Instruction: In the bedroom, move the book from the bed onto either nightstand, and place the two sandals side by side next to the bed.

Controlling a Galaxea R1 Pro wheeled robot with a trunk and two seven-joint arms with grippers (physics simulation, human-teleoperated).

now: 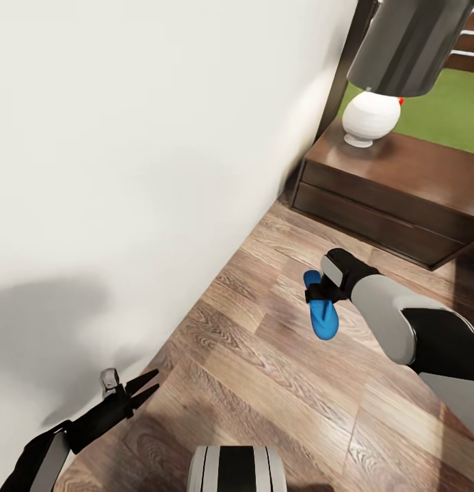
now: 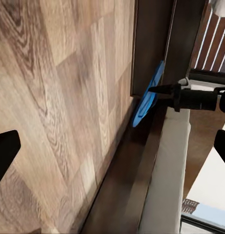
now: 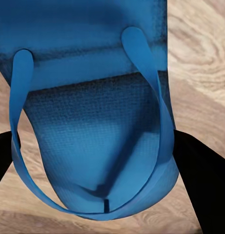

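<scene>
A bright blue sandal (image 1: 324,322) hangs just above the wood floor, with my right gripper (image 1: 319,292) shut on it near its strap end. In the right wrist view the sandal (image 3: 93,122) fills the space between the two black fingers (image 3: 197,180), its thin straps looping toward the camera. The left wrist view catches the same sandal (image 2: 146,100) edge-on beside the right gripper (image 2: 163,89). My left gripper (image 1: 154,381) is open and empty, low beside the white wall. The nightstand (image 1: 401,184) stands at the upper right. The book is out of view.
A lamp (image 1: 377,102) with a dark shade and white round base sits on the nightstand's top. Bare wood floor (image 1: 264,383) runs between the white wall and the nightstand. The bed's dark frame (image 2: 137,165) borders the floor. My base (image 1: 237,470) shows at the bottom edge.
</scene>
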